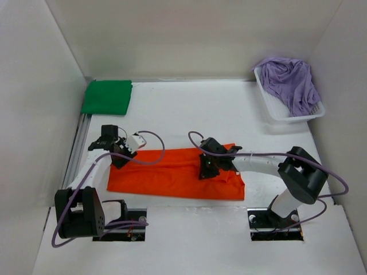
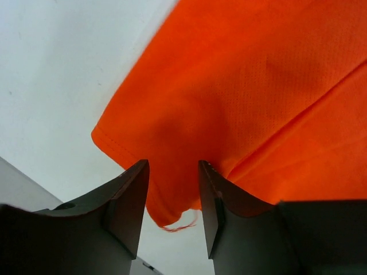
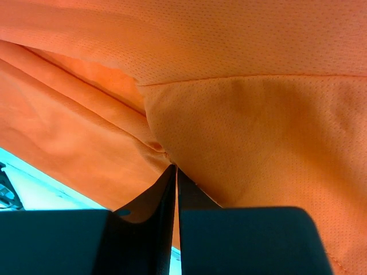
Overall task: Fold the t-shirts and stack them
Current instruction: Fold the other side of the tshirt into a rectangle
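Observation:
The orange t-shirt [image 1: 172,172] lies spread lengthwise across the near middle of the table. My left gripper [image 1: 117,157] hovers at its left end. In the left wrist view the jaws of the left gripper [image 2: 174,169] stand apart, with a corner of the orange t-shirt [image 2: 241,86] and a loose thread between them, not pinched. My right gripper [image 1: 205,169] is down on the shirt's middle. In the right wrist view the right gripper [image 3: 175,169] is shut on a fold of the orange t-shirt [image 3: 258,126]. The green t-shirt [image 1: 106,97] lies folded at the back left. The purple t-shirt [image 1: 289,80] is bunched in the basket.
A white mesh basket [image 1: 275,112] sits at the back right against the wall. White walls close in the table on the left, back and right. A metal rail [image 1: 76,152] runs along the left edge. Purple cables loop over both arms.

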Controlling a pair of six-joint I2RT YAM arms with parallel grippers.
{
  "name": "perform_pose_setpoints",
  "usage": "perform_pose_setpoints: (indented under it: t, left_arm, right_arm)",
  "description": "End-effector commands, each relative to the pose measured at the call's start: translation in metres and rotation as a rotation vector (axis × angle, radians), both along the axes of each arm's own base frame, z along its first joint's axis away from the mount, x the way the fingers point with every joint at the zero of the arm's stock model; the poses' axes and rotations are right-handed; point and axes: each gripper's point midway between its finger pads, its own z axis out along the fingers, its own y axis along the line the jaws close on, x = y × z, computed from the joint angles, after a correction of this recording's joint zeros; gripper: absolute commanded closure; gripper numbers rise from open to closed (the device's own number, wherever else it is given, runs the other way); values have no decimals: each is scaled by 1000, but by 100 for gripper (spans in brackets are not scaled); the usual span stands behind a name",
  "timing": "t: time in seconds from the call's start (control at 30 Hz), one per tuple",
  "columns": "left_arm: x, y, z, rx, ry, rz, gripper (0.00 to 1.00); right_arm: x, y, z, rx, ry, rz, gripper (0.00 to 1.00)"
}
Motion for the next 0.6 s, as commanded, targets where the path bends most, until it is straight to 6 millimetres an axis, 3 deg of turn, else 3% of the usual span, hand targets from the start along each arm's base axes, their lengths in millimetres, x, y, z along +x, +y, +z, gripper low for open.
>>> perform_pose_setpoints:
  t: [0.0, 0.13, 0.27, 0.37, 0.43, 0.57]
  left_arm:
    - [-16, 0, 4, 44, 33, -84, 60]
    - [-23, 3, 7, 71, 62, -116, 53]
    - [-2, 13, 24, 70, -3, -60, 46]
    - [27, 20, 49, 1, -108, 41, 39]
    - [46, 31, 57, -34, -149, 136, 38]
    - [67, 54, 40, -28, -123, 266, 37]
  right_arm:
    - [5, 9, 18, 72, -49, -6, 92]
    - [8, 5, 40, 110, -86, -15, 88]
    - [23, -16, 74, 141, -155, -75, 72]
    - [45, -51, 91, 128, -212, -190, 55]
    - [64, -84, 91, 78, -234, -277, 50]
    - [100, -142, 74, -38, -245, -396, 40]
